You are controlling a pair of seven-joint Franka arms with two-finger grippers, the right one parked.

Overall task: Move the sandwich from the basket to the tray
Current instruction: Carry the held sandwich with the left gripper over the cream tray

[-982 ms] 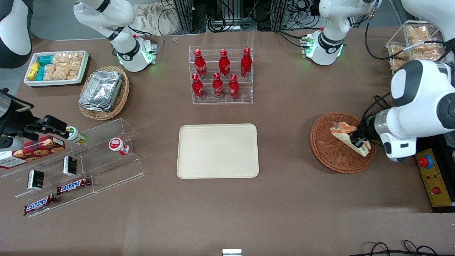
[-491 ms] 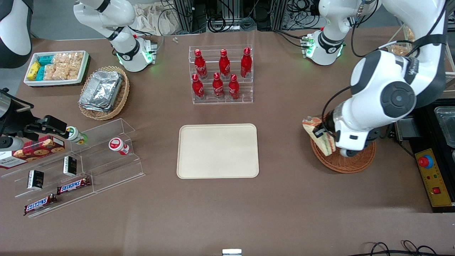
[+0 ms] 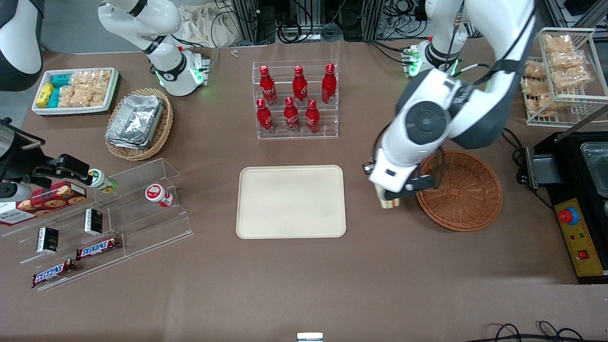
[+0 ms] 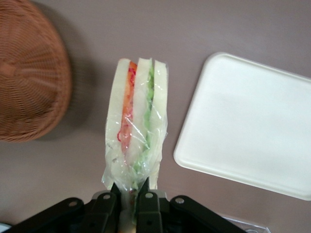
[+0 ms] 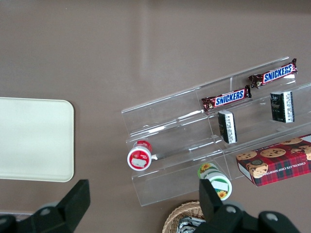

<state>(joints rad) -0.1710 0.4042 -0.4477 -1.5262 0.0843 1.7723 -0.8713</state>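
Observation:
My left gripper (image 3: 390, 195) is shut on the sandwich (image 4: 137, 127), a plastic-wrapped wedge of pale bread with orange and green layers. It holds the sandwich in the air over the bare table between the reddish-brown wicker basket (image 3: 470, 209) and the cream tray (image 3: 290, 201). In the front view only a pale end of the sandwich (image 3: 388, 203) shows under the arm. In the left wrist view the gripper (image 4: 129, 190) pinches the wrapper end, with the empty basket (image 4: 29, 82) and the tray (image 4: 248, 126) to either side.
A clear rack of red bottles (image 3: 294, 99) stands farther from the front camera than the tray. A tan basket of foil containers (image 3: 138, 122), a white snack bin (image 3: 73, 90) and a clear tiered shelf (image 3: 109, 218) lie toward the parked arm's end. A wire snack rack (image 3: 560, 71) stands toward the working arm's end.
The left gripper has lifted the sandwich out of the basket and carried it sideways toward the tray. The basket now lies empty.

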